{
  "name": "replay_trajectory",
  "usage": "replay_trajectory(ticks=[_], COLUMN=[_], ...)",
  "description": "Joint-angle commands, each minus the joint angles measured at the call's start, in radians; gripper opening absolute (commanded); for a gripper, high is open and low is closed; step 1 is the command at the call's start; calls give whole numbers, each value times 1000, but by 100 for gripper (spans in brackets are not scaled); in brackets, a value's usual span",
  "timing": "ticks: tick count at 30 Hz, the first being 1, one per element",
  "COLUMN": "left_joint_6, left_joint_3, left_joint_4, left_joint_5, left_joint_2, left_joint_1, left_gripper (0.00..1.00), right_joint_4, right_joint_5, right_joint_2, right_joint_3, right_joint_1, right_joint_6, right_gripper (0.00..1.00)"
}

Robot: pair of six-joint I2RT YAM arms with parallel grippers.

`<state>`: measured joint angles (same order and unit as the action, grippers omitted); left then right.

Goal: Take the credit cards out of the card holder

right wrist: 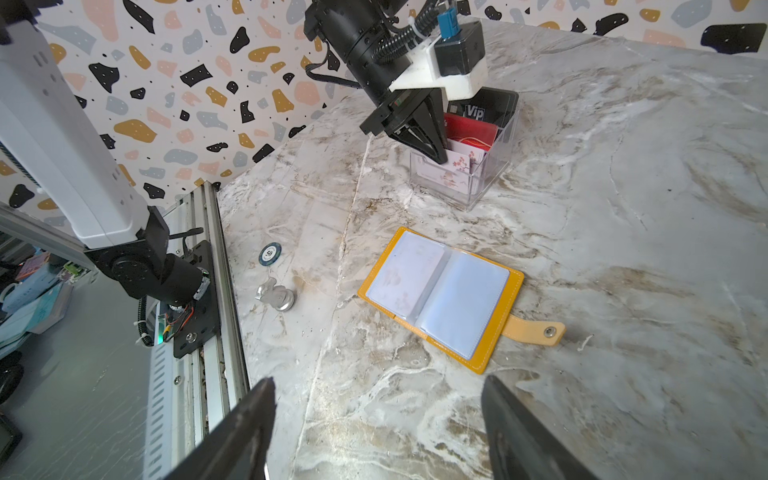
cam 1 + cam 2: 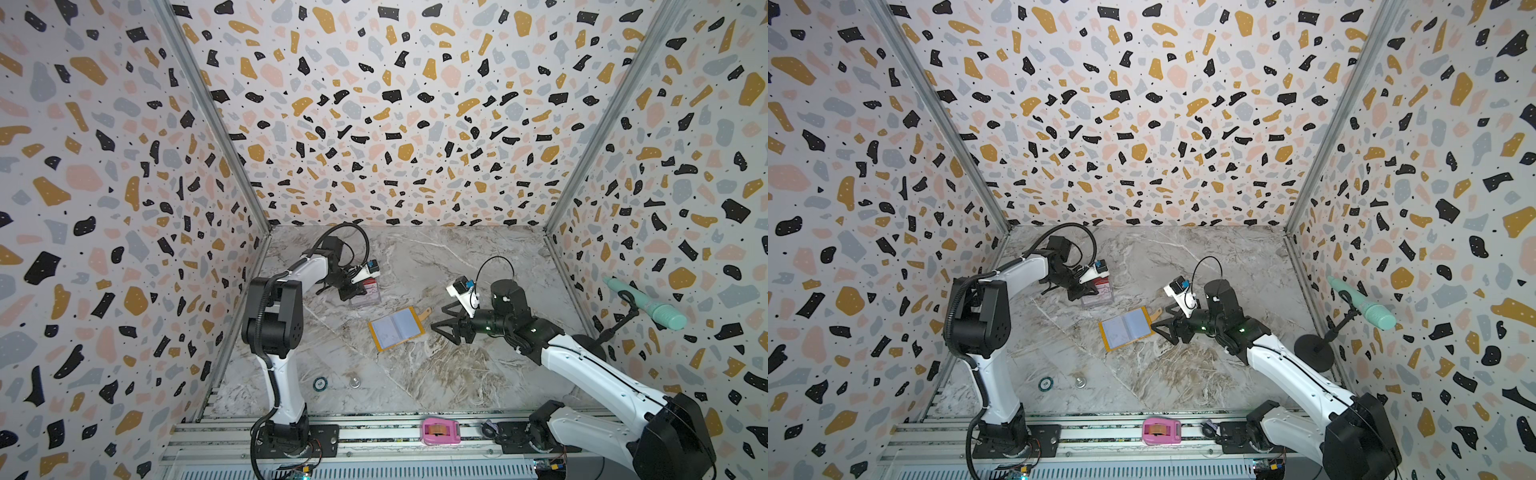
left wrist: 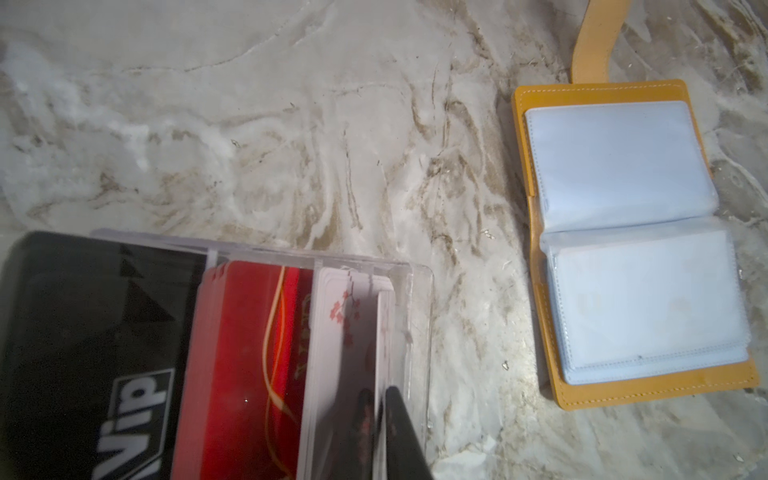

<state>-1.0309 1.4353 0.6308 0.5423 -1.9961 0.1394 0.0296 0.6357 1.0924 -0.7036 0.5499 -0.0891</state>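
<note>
Card holder [image 2: 397, 328] lies open flat on the bench [image 2: 457, 257], sleeves up, mid-bench between the two arms. Long axis runs slantwise in both top views, with the snap tab [image 1: 536, 330] end toward the back and the right arm.

Right pincer [image 2: 446, 328] is the farther one. It hangs well above the bench, off the holder's tab end, without touching, jaws spread wide, nothing in them. In the right wrist view the holder is straight ahead of the gap.

Left pincer [image 1: 438, 153] is off at the clear stand [image 1: 469, 191], behind and left of the holder, tips down in the front tier. Its jaws are close together, with the edge of the white flowered card [image 3: 345, 332] about between them. Can't tell if it is gripped or let go.

Red card [image 3: 249, 353] stands in the tier behind, and a black card [image 3: 83, 353] behind that. Both task cards are already out of the holder.

Faint pink marks show through one sleeve [image 1: 405, 278], maybe another card inside, unsure. If so, probably the left pincer's job, since it is closest.
</note>
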Motion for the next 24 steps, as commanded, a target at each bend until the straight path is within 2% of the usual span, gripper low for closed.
replay_trajectory(ticks=[1, 7, 11, 24], left_joint_6=[15, 20, 30, 69], left_joint_3=[23, 24, 13, -10], left_joint_4=[-5, -6, -24, -56], left_joint_5=[28, 27, 8, -21], left_joint_2=[-16, -18, -10, 69], left_joint_1=[0, 5, 9, 16], left_gripper=[12, 13, 20, 27], right_joint_4=[-7, -10, -10, -18], right_joint_5=[8, 8, 7, 3], right_joint_2=[-25, -27, -27, -24], right_joint_3=[3, 4, 4, 8], right_joint_1=[-4, -5, -5, -7], right_joint_6=[-6, -8, -8, -12], right_gripper=[78, 78, 78, 78])
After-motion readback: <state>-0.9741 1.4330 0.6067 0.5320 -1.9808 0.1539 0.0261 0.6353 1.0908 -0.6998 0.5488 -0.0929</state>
